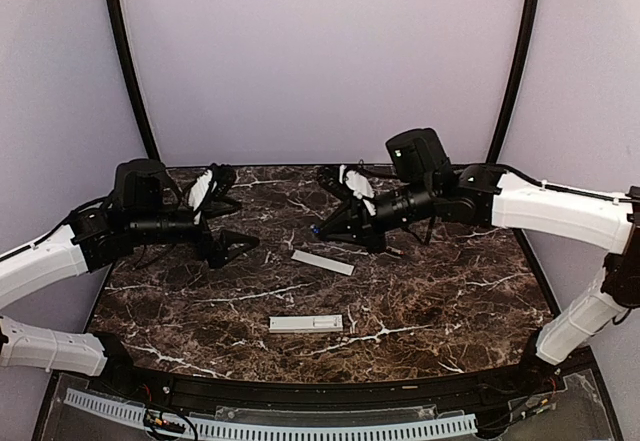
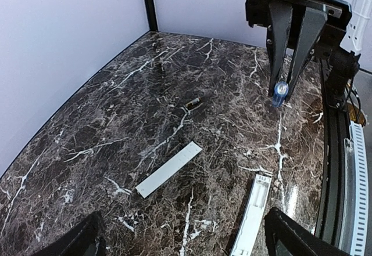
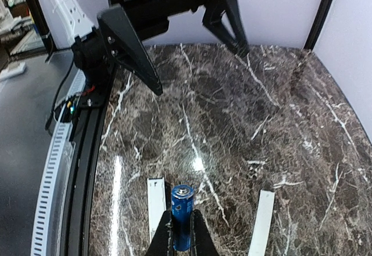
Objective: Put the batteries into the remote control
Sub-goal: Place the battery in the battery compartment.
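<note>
My right gripper [image 3: 183, 216] is shut on a blue battery [image 3: 182, 201] with a pale metal end, held above the marble table; the same battery [image 2: 280, 92] shows at the fingertips in the left wrist view. The white remote control [image 1: 305, 323] lies near the front middle, its battery recess [image 2: 257, 190] facing up. It sits just left of the held battery in the right wrist view, as a white bar [image 3: 155, 205]. My left gripper [image 1: 240, 211] hovers open at the table's left with nothing between its fingers [image 2: 295, 233].
The thin flat white cover strip [image 1: 323, 262] lies between the grippers, behind the remote. A small dark cylinder [image 2: 192, 102] rests on the table farther back; what it is cannot be made out. A black rail and a white slotted strip [image 1: 300, 427] run along the front edge.
</note>
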Robot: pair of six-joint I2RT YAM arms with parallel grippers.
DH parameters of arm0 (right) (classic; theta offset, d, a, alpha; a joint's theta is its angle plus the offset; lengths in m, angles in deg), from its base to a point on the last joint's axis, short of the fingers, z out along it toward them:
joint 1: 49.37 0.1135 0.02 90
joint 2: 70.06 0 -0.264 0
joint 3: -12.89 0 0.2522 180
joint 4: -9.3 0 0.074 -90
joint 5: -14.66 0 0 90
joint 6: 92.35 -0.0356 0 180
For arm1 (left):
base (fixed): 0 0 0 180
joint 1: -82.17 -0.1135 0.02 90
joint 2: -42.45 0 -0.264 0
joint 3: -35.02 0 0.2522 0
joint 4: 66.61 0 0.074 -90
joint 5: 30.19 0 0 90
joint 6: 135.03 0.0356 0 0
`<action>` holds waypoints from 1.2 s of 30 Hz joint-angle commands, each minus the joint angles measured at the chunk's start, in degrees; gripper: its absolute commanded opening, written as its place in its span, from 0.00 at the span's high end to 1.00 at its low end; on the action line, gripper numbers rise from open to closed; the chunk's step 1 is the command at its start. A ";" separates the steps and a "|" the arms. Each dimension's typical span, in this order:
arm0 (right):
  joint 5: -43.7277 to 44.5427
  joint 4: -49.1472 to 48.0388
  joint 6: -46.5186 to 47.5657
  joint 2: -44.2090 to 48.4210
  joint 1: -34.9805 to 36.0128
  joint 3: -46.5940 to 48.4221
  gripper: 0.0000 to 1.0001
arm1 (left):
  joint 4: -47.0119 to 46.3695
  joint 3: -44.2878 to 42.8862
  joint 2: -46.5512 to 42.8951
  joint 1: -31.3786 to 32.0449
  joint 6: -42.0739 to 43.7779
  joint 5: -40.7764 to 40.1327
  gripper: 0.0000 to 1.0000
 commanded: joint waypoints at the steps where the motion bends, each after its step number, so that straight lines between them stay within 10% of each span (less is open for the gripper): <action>1: 8.50 5.30 4.24 -6.52 5.37 -0.98 1.00 | 2.62 1.43 1.05 1.93 6.69 1.32 0.05; 13: 22.24 17.32 8.18 -21.92 12.57 6.44 1.00 | -1.56 1.75 1.77 1.66 4.32 -11.69 0.01; 36: 26.28 22.02 12.67 -27.88 13.35 9.68 0.99 | -2.85 1.62 2.33 0.56 2.80 -10.30 0.01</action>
